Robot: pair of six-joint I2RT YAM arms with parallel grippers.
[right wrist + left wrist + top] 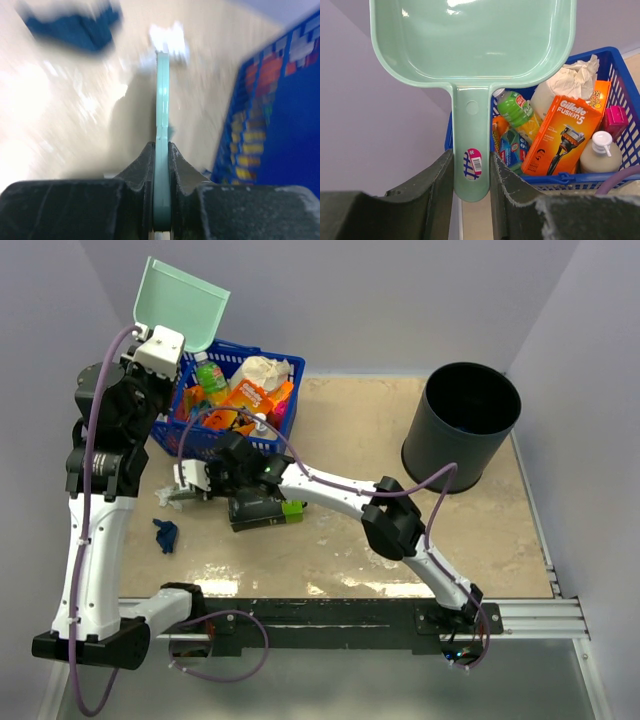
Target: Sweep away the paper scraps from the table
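Note:
My left gripper point(160, 348) is raised at the back left, shut on the handle point(471, 150) of the teal dustpan point(185, 305), whose scoop point(470, 40) stands up against the wall. My right gripper point(195, 482) is shut on the teal brush point(161, 115), seen edge-on, low over the table point(350, 440) in front of the basket. One dark blue paper scrap point(165, 535) lies on the table near the left arm and shows blurred in the right wrist view point(75, 27). A whitish blur point(170, 40) lies past the brush tip. It is another scrap, crumpled and white.
A blue basket point(240, 390) full of packaged goods stands at the back left, and shows in the left wrist view point(620, 65). A green-and-black box point(262, 510) lies under the right forearm. A black bin point(462, 425) stands at the back right.

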